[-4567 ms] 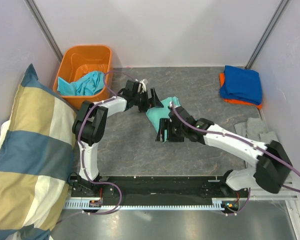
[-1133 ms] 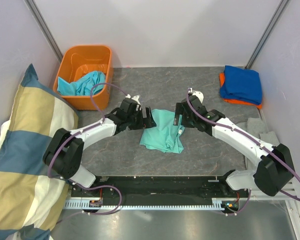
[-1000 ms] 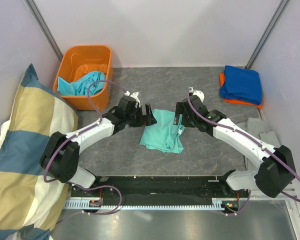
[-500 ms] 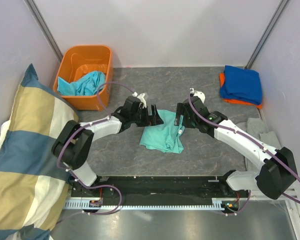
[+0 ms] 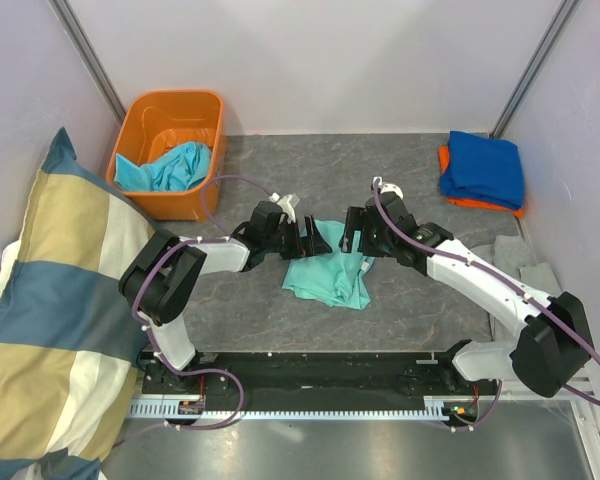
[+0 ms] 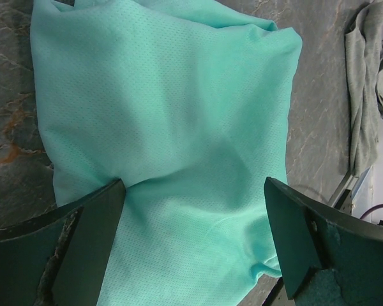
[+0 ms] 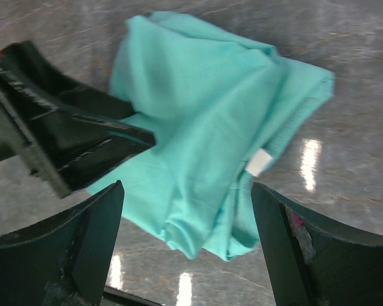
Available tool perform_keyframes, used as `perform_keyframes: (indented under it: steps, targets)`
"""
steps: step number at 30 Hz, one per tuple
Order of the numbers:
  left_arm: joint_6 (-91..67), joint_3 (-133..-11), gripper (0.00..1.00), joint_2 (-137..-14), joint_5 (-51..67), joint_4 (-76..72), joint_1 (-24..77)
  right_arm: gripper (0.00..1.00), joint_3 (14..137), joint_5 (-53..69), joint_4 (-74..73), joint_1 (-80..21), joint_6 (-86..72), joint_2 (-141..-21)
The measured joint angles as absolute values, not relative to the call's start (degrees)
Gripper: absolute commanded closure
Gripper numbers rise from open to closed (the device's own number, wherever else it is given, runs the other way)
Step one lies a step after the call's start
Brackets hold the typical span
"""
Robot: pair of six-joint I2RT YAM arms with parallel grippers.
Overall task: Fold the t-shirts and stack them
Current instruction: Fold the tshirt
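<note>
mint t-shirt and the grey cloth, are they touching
Apart. The left wrist view shows bare table between the mint t-shirt and the grey cloth.

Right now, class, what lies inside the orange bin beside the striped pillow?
A crumpled turquoise t-shirt lies in the orange bin's near half. Anything beneath it is covered.

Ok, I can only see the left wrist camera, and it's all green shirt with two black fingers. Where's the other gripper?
Observer: The right gripper is open at the far right corner of the mint t-shirt, facing the left gripper.
Operator: Are there more shirts somewhere?
Observer: Yes, turquoise ones lie crumpled in an orange bin at the far left.
Operator: Is any folded?
Observer: A royal blue t-shirt sits folded on top of an orange one in the far right corner.
</note>
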State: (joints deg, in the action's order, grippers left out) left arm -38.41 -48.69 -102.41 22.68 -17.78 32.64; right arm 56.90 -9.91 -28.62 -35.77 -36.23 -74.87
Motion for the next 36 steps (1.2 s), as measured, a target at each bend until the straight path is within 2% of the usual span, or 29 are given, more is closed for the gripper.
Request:
perform_keyframes:
  steps: [17,26,36]
  targets:
    - [-39.7,-47.5,0.0,-102.7,22.9,-20.8,32.4,0.1,46.5,13.5,-3.6,-35.7,-36.8,-82.8]
    - [-39.7,-47.5,0.0,-102.7,22.9,-20.8,32.4,0.1,44.8,14.2,-1.1,-35.8,-36.6,-85.2]
    - [-39.7,-47.6,0.0,-102.8,22.9,-20.7,32.4,0.1,44.8,7.8,-11.9,-35.8,-34.6,-83.4]
